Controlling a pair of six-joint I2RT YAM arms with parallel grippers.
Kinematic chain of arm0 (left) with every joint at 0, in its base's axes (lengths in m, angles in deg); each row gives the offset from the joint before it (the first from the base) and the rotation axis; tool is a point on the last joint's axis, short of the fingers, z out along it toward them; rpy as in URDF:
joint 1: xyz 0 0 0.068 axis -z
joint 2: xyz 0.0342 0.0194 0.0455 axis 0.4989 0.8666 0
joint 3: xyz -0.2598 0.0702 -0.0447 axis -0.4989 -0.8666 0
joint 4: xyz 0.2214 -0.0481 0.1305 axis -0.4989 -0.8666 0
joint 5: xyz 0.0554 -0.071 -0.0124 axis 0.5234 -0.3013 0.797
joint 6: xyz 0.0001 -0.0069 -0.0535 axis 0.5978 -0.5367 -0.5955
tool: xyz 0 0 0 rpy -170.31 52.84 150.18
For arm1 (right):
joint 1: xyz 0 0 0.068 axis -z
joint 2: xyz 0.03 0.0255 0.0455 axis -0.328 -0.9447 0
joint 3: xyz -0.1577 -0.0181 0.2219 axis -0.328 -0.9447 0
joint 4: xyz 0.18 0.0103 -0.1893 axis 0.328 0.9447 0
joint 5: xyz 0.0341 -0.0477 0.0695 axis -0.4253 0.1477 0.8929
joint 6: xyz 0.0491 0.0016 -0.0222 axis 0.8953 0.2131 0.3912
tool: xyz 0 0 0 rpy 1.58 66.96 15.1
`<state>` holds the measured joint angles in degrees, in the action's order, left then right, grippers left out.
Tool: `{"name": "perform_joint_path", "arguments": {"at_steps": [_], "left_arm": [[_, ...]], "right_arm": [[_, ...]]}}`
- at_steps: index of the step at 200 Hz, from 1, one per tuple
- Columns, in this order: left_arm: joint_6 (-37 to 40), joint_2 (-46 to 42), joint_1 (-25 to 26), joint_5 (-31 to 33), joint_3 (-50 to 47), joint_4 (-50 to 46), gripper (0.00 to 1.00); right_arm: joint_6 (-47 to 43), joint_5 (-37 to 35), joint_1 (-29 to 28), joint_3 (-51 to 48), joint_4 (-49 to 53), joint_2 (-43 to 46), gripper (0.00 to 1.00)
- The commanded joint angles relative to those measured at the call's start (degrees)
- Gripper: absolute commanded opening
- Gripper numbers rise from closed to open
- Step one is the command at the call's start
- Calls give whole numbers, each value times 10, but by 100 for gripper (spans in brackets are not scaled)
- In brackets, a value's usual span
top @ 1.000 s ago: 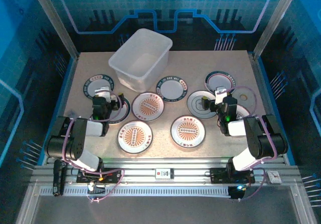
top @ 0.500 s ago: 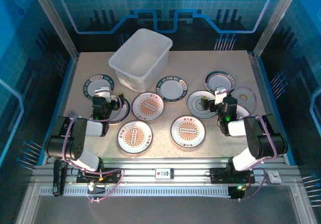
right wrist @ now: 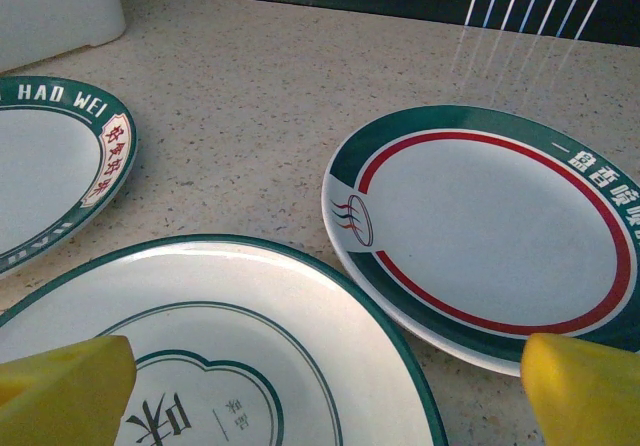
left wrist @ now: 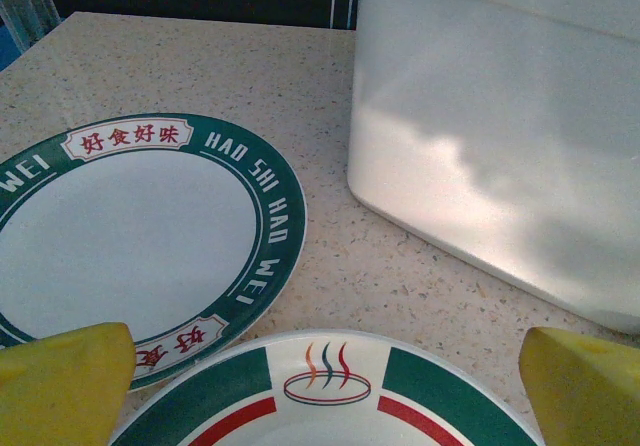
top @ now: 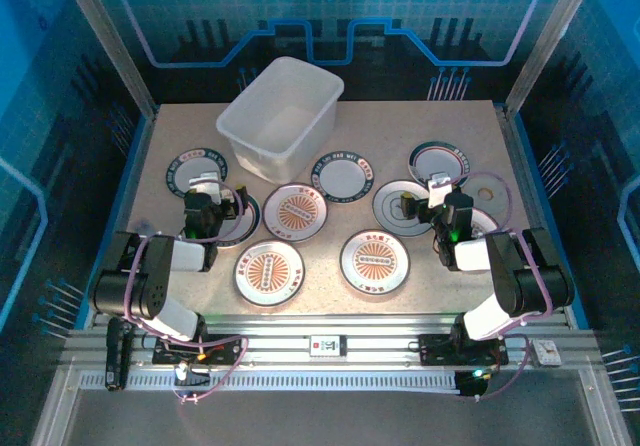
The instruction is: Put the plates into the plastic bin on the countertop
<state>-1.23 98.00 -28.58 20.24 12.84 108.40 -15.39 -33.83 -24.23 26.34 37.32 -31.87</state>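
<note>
Nothing has shifted over the last second; both arms sit as they were, so no plate has started toward the plastic bin (top: 255,151); the left tool (top: 212,194) hangs spread wide and empty over a striped plate (left wrist: 330,386), just beside the lettered plate (left wrist: 130,236) and near the bin's wall; the right tool (top: 432,198), equally wide and holding nothing, hovers above a green-rimmed plate (right wrist: 250,336); all plates lie flat on the worktop (top: 440,126), none in the bin.
</note>
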Motion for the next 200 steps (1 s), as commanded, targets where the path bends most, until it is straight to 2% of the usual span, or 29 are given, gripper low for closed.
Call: {"name": "perform_joint_path", "arguments": {"at_steps": [1, 51, 78, 90, 110, 136, 154, 168, 178, 200], "left_arm": [[10, 6, 3, -6, 12, -3, 99], [9, 6, 3, -8, 13, -6, 99], [7, 5, 2, 1, 10, -1, 99], [-4, -3, 0, 22, 2, 4, 99], [-15, -43, -9, 20, -3, -19, 99], [-19, -113, -10, 28, 21, -119, 99], [-27, -166, -10, 57, 33, -173, 99], [-65, -225, -11, 107, 71, -291, 99], [-86, -263, -12, 121, 104, -375, 99], [-108, -327, -13, 77, 151, -482, 99]], "right_arm": [[-7, 6, 10, 16, 4, 7, 100], [-1, 18, 18, 18, 8, 7, 100], [5, -36, 7, -12, -45, 17, 100], [6, -46, 5, -8, -10, 44, 100], [6, -51, 4, 28, 99, 99, 100], [8, -56, -4, 47, 152, 151, 100], [37, -27, -5, 58, 187, 194, 100], [72, -24, -9, 99, 281, 221, 98], [96, -18, -13, 127, 344, 234, 97], [142, -1, -33, 156, 429, 266, 95]]}}
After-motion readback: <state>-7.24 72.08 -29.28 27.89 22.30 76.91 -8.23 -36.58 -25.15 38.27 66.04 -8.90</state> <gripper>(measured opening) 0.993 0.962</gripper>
